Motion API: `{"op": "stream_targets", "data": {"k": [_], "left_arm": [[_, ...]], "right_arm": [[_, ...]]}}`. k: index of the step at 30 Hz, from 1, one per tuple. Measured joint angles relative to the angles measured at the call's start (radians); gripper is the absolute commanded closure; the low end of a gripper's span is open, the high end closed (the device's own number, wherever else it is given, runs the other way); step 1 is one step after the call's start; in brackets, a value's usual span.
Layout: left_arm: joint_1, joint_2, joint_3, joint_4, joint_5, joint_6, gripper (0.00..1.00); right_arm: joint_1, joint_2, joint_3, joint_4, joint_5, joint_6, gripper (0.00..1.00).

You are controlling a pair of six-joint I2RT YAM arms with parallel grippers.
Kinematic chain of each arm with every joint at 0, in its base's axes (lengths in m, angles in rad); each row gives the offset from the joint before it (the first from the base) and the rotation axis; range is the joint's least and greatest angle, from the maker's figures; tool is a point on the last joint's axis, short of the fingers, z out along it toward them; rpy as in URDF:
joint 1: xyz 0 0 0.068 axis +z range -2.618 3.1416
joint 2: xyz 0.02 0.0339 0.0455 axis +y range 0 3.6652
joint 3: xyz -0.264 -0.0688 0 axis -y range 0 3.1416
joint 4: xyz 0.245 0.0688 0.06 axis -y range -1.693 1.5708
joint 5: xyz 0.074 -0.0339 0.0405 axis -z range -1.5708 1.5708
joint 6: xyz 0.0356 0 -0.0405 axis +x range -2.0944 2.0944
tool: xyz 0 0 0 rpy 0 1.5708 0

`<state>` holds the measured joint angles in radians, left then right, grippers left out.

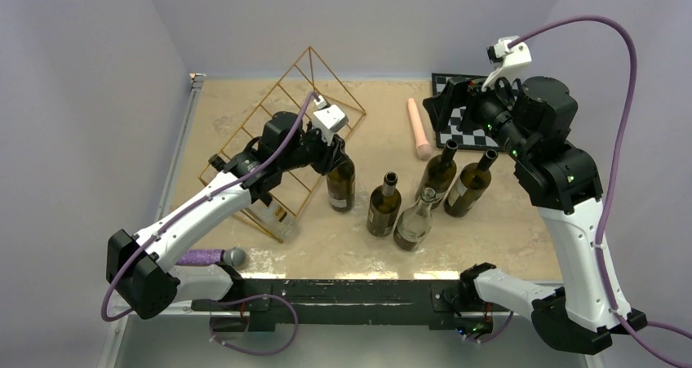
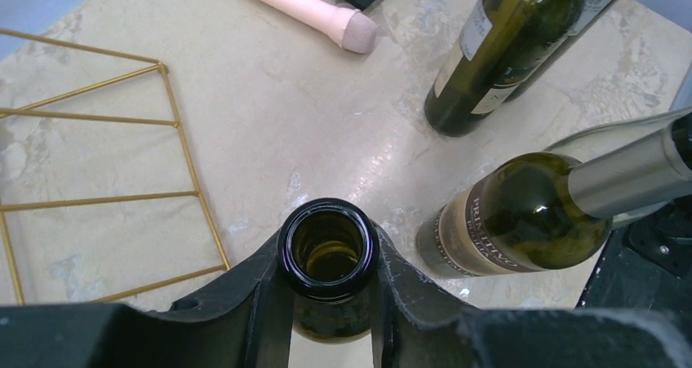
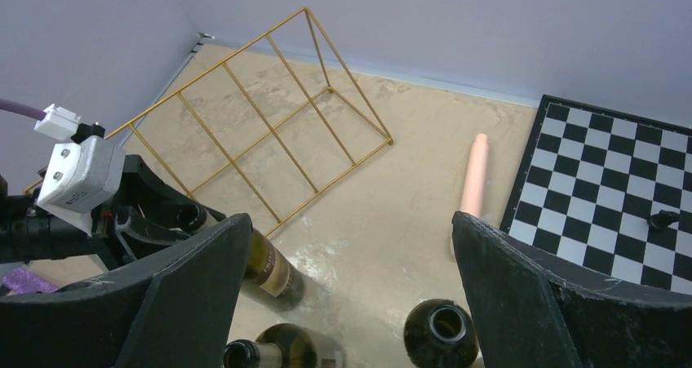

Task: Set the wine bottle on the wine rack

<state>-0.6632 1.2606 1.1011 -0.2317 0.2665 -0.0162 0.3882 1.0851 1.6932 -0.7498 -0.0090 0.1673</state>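
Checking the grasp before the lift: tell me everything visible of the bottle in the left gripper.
The wine bottle is dark green glass, uncorked, with a pale label on its body. It stands upright on the table beside the wine rack, apart from the other bottles. The left gripper is shut on its neck, below the lip.

TEXT | left wrist view: dark bottle, cream label has large capitals starting "PRE", remaining letters uncertain, smaller line beneath unreadable | far bottles: label print too small to read | top view: wine bottle, label unreadable
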Motion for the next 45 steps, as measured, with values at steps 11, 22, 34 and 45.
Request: {"op": "stream_targets", "data": {"k": [11, 22, 34, 45], "left_arm": [[0.000, -0.044, 0.100, -0.166, -0.289, -0.137, 1.00], [0.003, -0.105, 0.217, -0.403, -0.687, -0.338, 1.00], [0.100, -0.133, 0.254, -0.565, -0.679, -0.563, 1.00], [0.206, -0.150, 0.147, -0.542, -0.621, -0.634, 1.00]], "right_arm": [[0.000, 0.001, 0.000, 0.000, 0.000, 0.000, 0.03], [0.000, 0.011, 0.000, 0.001, 0.000, 0.000, 0.03], [0.000, 0.031, 0.000, 0.002, 0.000, 0.000, 0.03], [0.000, 0.032, 0.000, 0.001, 0.000, 0.000, 0.03]]}}
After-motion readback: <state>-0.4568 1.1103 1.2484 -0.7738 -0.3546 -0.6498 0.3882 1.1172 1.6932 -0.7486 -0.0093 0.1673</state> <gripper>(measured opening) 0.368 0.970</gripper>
